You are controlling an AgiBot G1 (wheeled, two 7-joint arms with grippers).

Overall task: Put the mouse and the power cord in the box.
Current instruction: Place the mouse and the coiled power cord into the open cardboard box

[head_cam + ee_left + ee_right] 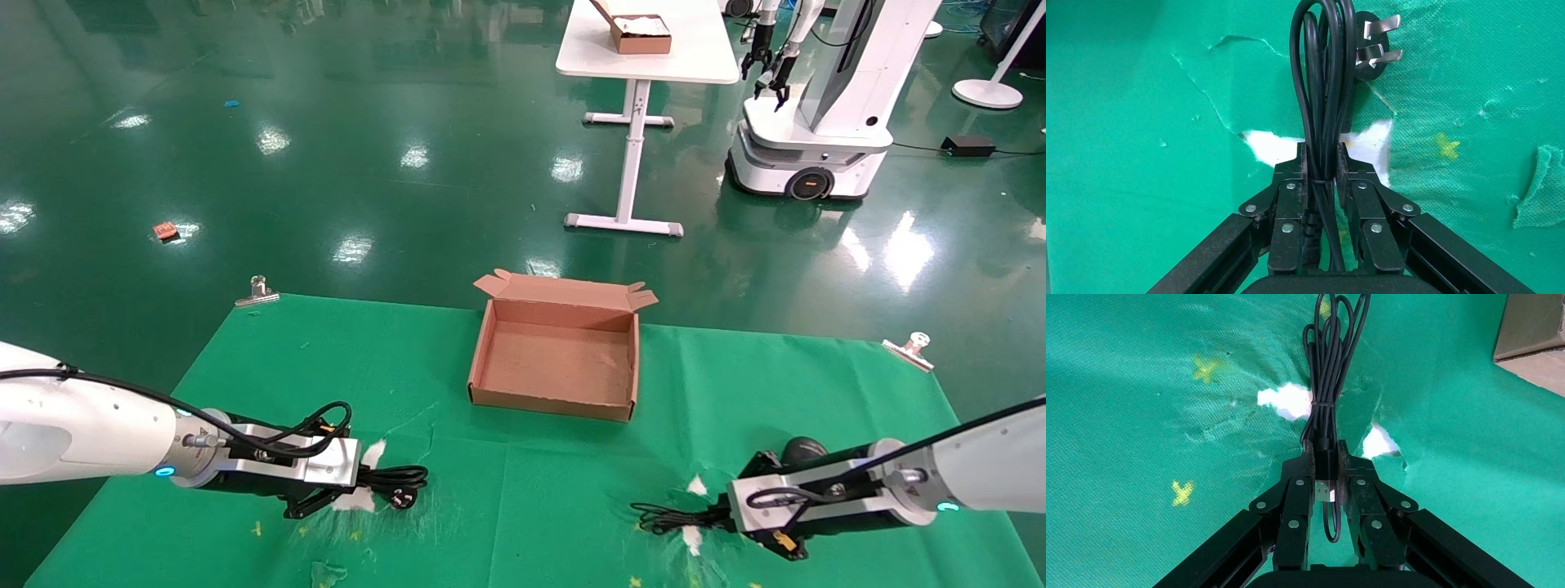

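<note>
The power cord (1322,79) is a thick black bundle with a pronged plug (1373,46), lying on the green cloth at the front left. My left gripper (1321,156) is shut on it, low over the cloth (359,483). My right gripper (1326,452) is shut on the USB end of the mouse's thin bundled cable (1330,355), at the front right (723,516). The black mouse (805,447) sits just behind the right gripper. The open brown box (552,404) stands empty at the middle of the table, farther from me than both grippers.
The green cloth has torn white patches (372,453) near both grippers. Metal clips (257,290) (911,347) hold its far corners. Beyond the table, a white table carries a smaller brown box (641,34), with another robot (817,139) beside it.
</note>
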